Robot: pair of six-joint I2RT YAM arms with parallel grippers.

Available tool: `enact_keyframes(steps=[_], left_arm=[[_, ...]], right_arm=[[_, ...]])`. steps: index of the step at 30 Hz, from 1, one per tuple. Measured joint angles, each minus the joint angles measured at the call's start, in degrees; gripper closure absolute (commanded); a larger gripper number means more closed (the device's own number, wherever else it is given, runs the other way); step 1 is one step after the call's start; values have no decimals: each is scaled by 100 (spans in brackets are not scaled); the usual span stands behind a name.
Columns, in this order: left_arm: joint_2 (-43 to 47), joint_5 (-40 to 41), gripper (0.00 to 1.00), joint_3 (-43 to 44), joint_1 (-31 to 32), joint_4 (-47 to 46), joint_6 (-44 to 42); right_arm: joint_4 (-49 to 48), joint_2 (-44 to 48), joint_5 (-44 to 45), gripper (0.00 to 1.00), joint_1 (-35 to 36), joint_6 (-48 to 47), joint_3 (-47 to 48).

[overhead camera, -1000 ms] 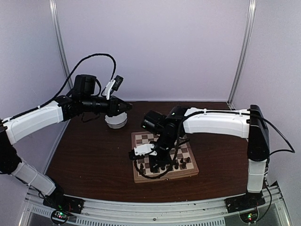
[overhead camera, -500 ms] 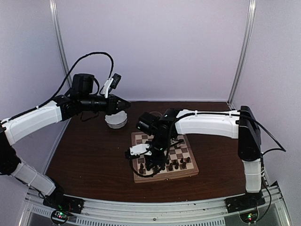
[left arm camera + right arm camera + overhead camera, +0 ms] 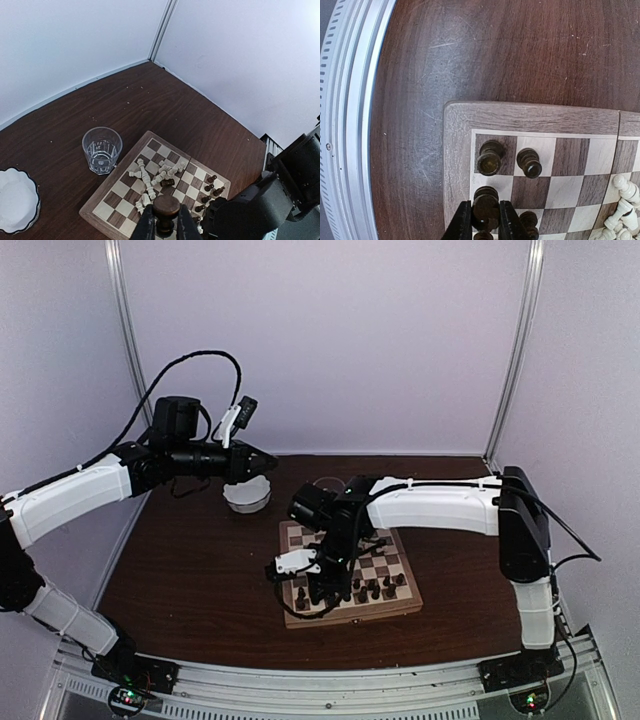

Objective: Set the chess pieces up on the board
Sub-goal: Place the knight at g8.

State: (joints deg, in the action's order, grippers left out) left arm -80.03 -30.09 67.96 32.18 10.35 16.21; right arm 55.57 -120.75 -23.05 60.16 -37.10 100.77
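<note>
Hanging over the board (image 3: 350,618), at the corner that faces the tabletop's (image 3: 190,580) near edge and left side, the right claw (image 3: 485,222) is clenched on a dark piece (image 3: 485,205). The piece is held upright, its long axis pointing straight down at the squares. Just beyond it, two standing dark pieces (image 3: 490,157) occupy the first squares along the rim, and more dark ones crowd close beside the fingers. I judge the coming move to be a plain vertical descent with little room sideways. The right arm is clearly the nearer one to the board. The left claw (image 3: 166,229), raised high over the tabletop's far left part, grasps a second dark piece (image 3: 166,209) and is well apart from the board. Cream pieces (image 3: 150,175) lie toppled in a heap mid-board. Compared with a second ago, the right claw has sunk lower over the board, while the left arm has barely shifted.
</note>
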Motion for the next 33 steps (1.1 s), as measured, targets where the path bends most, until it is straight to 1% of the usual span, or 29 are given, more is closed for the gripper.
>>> enact_keyframes(steps=[8,25,33], left_arm=[[0,-15,96,0,0,0,2],[0,-61,95,0,0,0,4],[0,-74,95,0,0,2,4]], right_arm=[[-4,-76,4,89,0,0,-2],[-17,-90,92,79,0,-4,-52],[-17,-90,105,77,0,0,-63]])
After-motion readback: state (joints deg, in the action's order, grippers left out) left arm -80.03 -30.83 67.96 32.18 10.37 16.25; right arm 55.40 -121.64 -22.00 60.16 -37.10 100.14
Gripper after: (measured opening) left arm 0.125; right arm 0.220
